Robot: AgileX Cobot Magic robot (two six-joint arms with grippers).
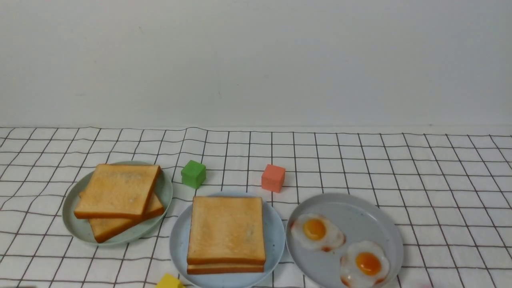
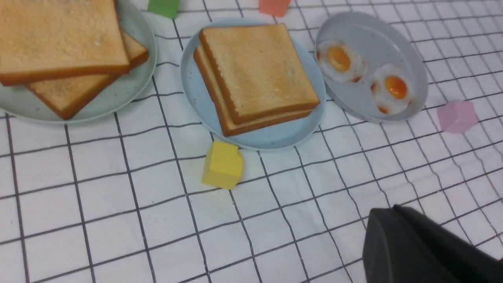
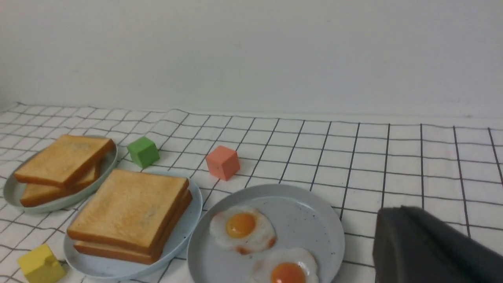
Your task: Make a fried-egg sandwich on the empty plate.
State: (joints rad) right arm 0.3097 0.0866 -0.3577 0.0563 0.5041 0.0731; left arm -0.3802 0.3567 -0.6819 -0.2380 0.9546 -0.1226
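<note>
Loose browned toast slices (image 1: 118,196) overlap on the pale green plate (image 1: 76,228). The flush, crusted fried-egg sandwich (image 1: 226,232) fills the speckled light blue plate (image 1: 178,244), across the cloth from the left gripper (image 2: 424,247). Two glossy fried eggs (image 1: 318,232) lie on the grey plate (image 1: 360,212), beside the right gripper (image 3: 428,247). Both grippers show only dark housing, so their openings cannot be told. Only the left wrist view shows a pink cube (image 2: 458,116).

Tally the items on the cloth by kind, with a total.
Round speckled plates: 3
Square golden-brown toast slices: 4
White fried eggs with orange yolks: 2
Small coloured foam cubes: 4
Total: 13
</note>
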